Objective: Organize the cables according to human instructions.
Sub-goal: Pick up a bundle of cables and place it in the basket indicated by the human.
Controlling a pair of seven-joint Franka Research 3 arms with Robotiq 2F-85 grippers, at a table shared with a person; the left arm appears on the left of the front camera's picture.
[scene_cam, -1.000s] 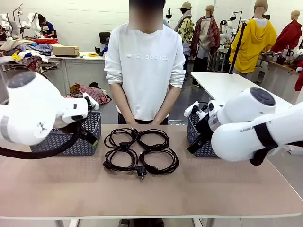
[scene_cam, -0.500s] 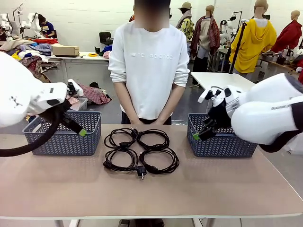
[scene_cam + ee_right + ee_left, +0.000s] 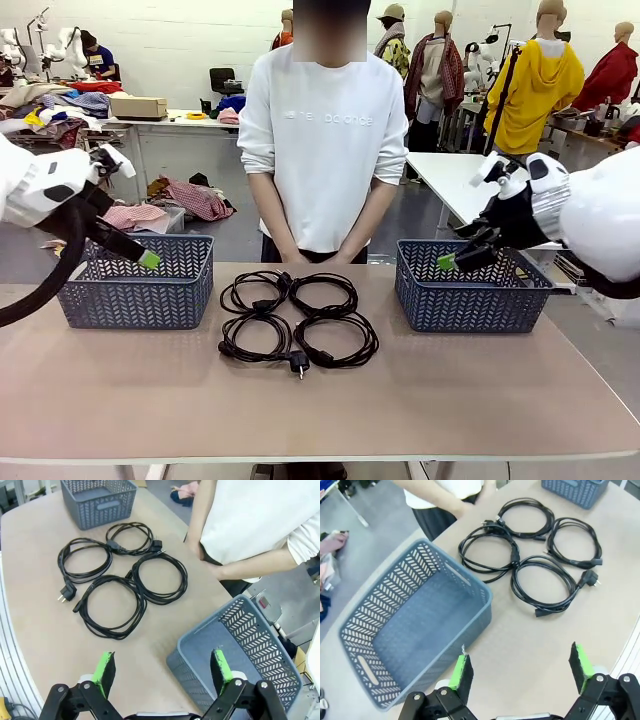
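Item: cables [image 3: 292, 316]. Four thin black coils, laid two by two between the left basket [image 3: 135, 300] and the right basket [image 3: 470, 300], one round plug nearest me. I judge them light, limp and apt to unspool (pinch across bundled strands, not the plug). Left gripper [image 3: 521, 667] and right gripper [image 3: 162, 667] spread wide, empty.

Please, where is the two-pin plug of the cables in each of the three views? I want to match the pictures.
Front view: the two-pin plug lies below centre, at the near edge of the cables.
Left wrist view: the plug is at the right, middle height.
Right wrist view: the plug is at the left, middle height.
Shared landmark: the left basket, at the left, large at lower left, at the top.
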